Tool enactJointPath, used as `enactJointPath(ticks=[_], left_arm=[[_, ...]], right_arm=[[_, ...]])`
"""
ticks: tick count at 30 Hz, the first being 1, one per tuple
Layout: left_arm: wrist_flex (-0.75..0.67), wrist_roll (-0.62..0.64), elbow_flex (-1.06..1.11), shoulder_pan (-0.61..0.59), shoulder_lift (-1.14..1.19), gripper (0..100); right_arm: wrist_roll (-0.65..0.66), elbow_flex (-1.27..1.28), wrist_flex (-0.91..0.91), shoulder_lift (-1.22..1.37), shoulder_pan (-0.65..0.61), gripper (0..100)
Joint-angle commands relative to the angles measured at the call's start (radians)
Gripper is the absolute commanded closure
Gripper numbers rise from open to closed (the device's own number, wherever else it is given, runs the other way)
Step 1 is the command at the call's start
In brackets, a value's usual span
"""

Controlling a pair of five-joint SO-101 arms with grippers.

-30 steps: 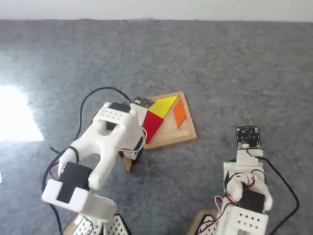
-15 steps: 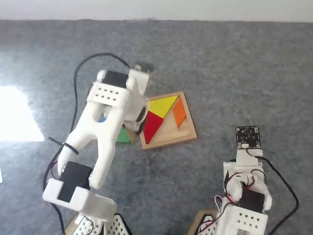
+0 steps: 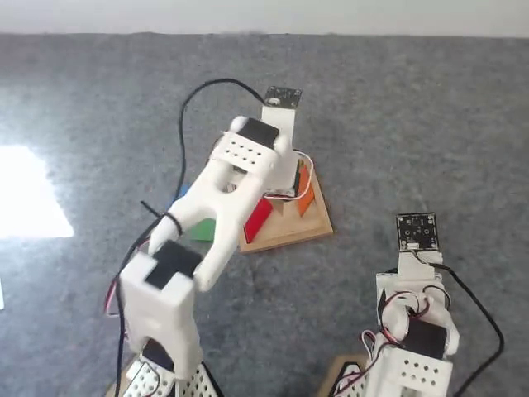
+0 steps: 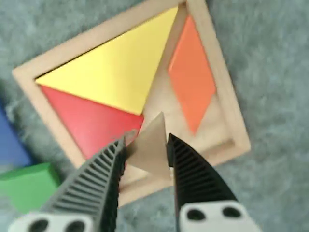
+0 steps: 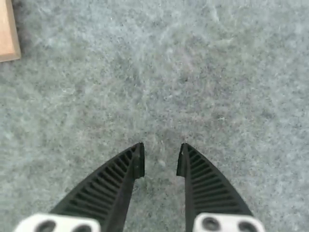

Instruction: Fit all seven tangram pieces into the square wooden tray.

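The square wooden tray (image 3: pixel 318 225) (image 4: pixel 227 96) lies mid-table and holds a yellow triangle (image 4: pixel 116 72), a red triangle (image 4: pixel 91 123) (image 3: pixel 258 217) and an orange parallelogram (image 4: pixel 192 82) (image 3: pixel 305 192). My left gripper (image 4: pixel 146 140) hangs over the tray, shut on a plain wooden triangle (image 4: pixel 152 145) held above the tray's bare part. In the high view the left arm (image 3: pixel 240 178) covers much of the tray. A green piece (image 4: pixel 26 186) (image 3: pixel 201 230) and a blue piece (image 4: pixel 10 145) lie on the carpet beside the tray. My right gripper (image 5: pixel 160 157) stands open over bare carpet.
Grey carpet covers the table. A corner of the tray (image 5: pixel 7 34) shows at the edge of the right wrist view. The right arm (image 3: pixel 417 314) sits folded at the near right. A bright light patch (image 3: pixel 29 194) lies at the far left.
The left arm has swung from the carpet left of the tray up and rightward, carrying the wooden triangle over the tray. The green piece is uncovered. The right arm has stayed still.
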Motion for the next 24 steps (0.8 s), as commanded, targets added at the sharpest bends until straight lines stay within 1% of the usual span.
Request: enactJointPath(ticks=[1, 4, 9, 12, 14, 17, 18, 22, 24], left_arm=[[-0.063, 0.068, -0.09, 0.006, 0.044, 98], [-0.063, 0.064, -0.133, 0.018, 0.068, 98], [-0.068, 0.051, -0.18, 0.094, 0.12, 98], [-0.069, 0.055, -0.209, 0.107, 0.172, 98], [-0.066, 0.061, -0.229, 0.092, 0.204, 98], [-0.063, 0.129, -0.239, 0.046, 0.23, 98], [-0.063, 0.132, -0.24, 0.037, 0.235, 98], [-0.057, 0.072, -0.236, 0.035, 0.239, 98], [-0.025, 0.068, -0.239, 0.037, 0.239, 94]], right_arm=[[0.008, 0.017, -0.007, -0.008, -0.005, 86.1], [0.008, 0.017, -0.007, -0.008, -0.007, 86.1], [0.008, 0.017, -0.007, -0.008, -0.007, 86.1], [0.008, 0.017, -0.007, -0.008, -0.007, 86.1], [0.008, 0.017, -0.007, -0.008, -0.005, 86.1], [0.008, 0.017, -0.007, -0.008, -0.005, 86.1], [0.008, 0.017, -0.007, -0.008, -0.005, 86.1], [0.008, 0.017, -0.005, -0.008, -0.007, 86.1], [0.008, 0.017, -0.005, -0.008, -0.007, 86.1]])
